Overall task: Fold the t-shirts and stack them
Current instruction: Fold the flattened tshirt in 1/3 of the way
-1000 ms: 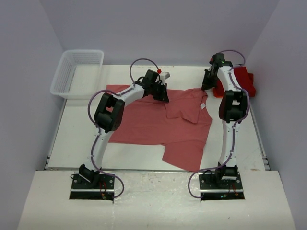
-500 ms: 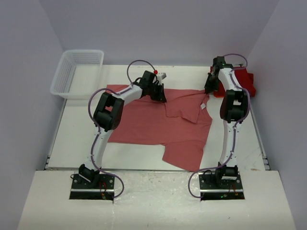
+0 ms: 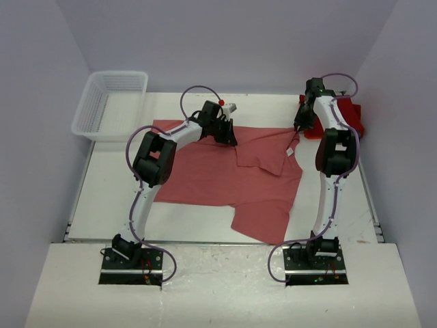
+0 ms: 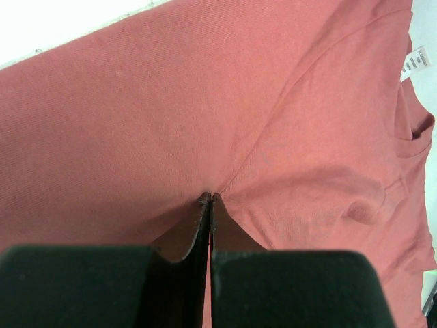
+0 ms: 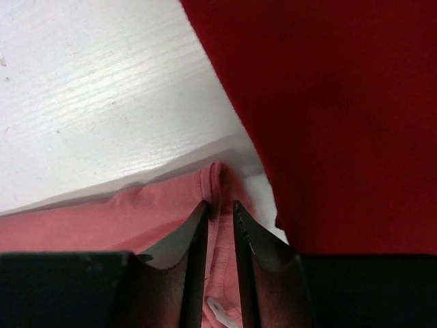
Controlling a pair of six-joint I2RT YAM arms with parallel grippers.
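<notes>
A faded salmon-red t-shirt (image 3: 212,174) lies spread on the white table, with its top part folded over near the collar. My left gripper (image 3: 231,140) is shut, pinching a pucker of this shirt's cloth (image 4: 273,137) a little in from its far edge; the fingertips (image 4: 204,202) meet on the cloth. My right gripper (image 3: 298,127) is slightly open at the shirt's hemmed edge (image 5: 217,179) at the far right corner, right beside the stack of deep red folded t-shirts (image 3: 347,117). The red stack fills the right of the right wrist view (image 5: 328,102).
A white plastic mesh basket (image 3: 109,102) stands at the back left. A white size label (image 3: 289,152) hangs at the salmon shirt's collar and also shows in the left wrist view (image 4: 415,60). Grey walls close in on three sides.
My right gripper has moved a little back and to the right, drawing the salmon shirt's corner toward the red stack. My left gripper shifted slightly to the left early on, then held still.
</notes>
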